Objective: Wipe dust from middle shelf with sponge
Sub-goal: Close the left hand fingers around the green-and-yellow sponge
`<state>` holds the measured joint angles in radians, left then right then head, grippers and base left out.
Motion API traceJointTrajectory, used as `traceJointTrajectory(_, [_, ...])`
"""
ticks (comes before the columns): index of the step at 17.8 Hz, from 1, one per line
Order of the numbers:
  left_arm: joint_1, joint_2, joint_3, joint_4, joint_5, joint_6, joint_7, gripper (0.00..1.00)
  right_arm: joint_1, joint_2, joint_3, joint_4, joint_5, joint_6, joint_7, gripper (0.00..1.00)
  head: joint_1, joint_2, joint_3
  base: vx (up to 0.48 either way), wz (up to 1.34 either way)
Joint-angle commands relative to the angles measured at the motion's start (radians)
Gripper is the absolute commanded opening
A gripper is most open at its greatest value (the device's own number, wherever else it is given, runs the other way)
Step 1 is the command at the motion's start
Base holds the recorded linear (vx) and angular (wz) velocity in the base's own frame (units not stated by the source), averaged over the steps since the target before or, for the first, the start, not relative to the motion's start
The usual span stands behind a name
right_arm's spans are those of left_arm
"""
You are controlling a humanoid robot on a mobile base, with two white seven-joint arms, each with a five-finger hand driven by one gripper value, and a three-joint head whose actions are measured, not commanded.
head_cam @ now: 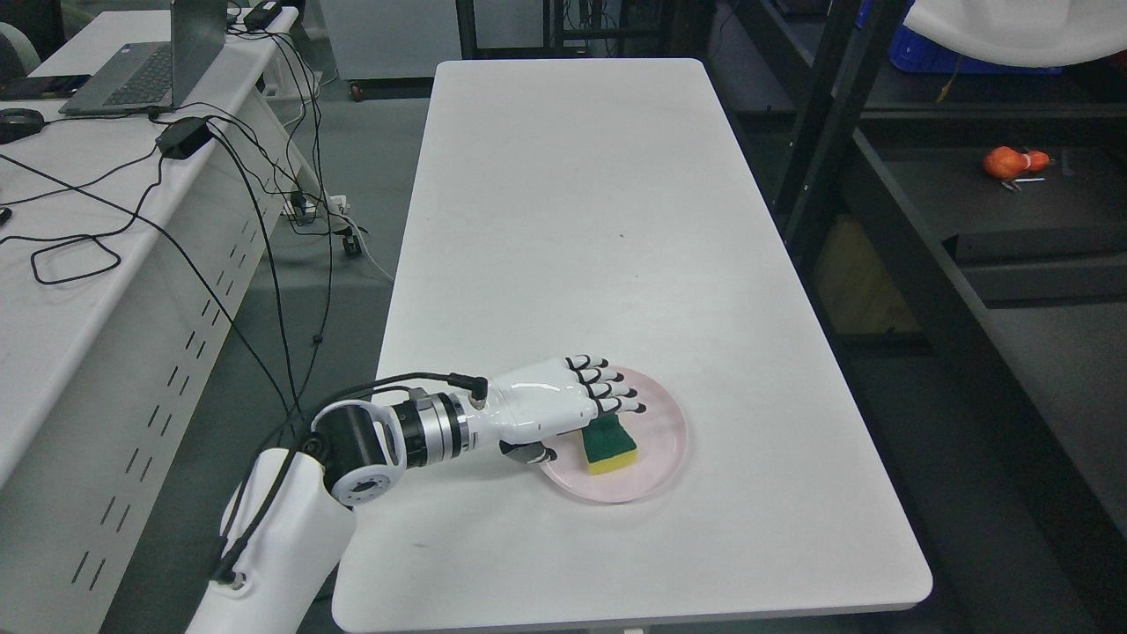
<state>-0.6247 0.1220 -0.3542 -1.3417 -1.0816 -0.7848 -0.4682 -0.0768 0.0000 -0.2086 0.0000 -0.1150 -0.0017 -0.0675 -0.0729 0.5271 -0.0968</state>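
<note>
Sponge (609,445) (on pink plate (660,458)) lies just under left hand (563,405) fingers.

A long white table (581,220) ran away from the camera, its top plain and rounded at the corners; a pink plate (656,467) lay directly on it near the front edge, slightly left of the table's middle line; the remaining surface was bare white, marked only by a few faint dark specks.

Sponge (610,446), green top w/ yellow base, lies flat on pink plate (656,475) near table's front.
</note>
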Motion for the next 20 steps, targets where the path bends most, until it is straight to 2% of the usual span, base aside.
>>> traceJointTrajectory(1, [0.017, 0.005, -0.075, -0.046, -0.003, -0.001, -0.003, 0.94, 0.0, -0.017, 0.0, -0.017, 0.0, 0.072, -0.005, 1.0, 0.0, 0.0, 0.0, 0.0, 0.0])
traceJointTrajectory(9, [0.03, 0.057, 0.032, -0.04, -0.026, -0.001, -0.013, 0.94, 0.0, -0.017, 0.0, -0.017, 0.0, 0.072, -0.005, 1.0, 0.0, 0.0, 0.0, 0.0, 0.0])
traceJointTrajectory(17, [0.063, 0.051, -0.042, -0.106, -0.024, -0.001, -0.032, 0.94, 0.0, -0.017, 0.0, -0.017, 0.0, 0.072, -0.005, 1.0, 0.0, 0.0, 0.0, 0.0, 0.0])
traceJointTrajectory(20, [0.022, 0.041, -0.011, -0.09, -0.031, -0.001, -0.032, 0.94, 0.0, -0.017, 0.0, -0.017, 0.0, 0.072, -0.005, 1.0, 0.0, 0.0, 0.0, 0.0, 0.0])
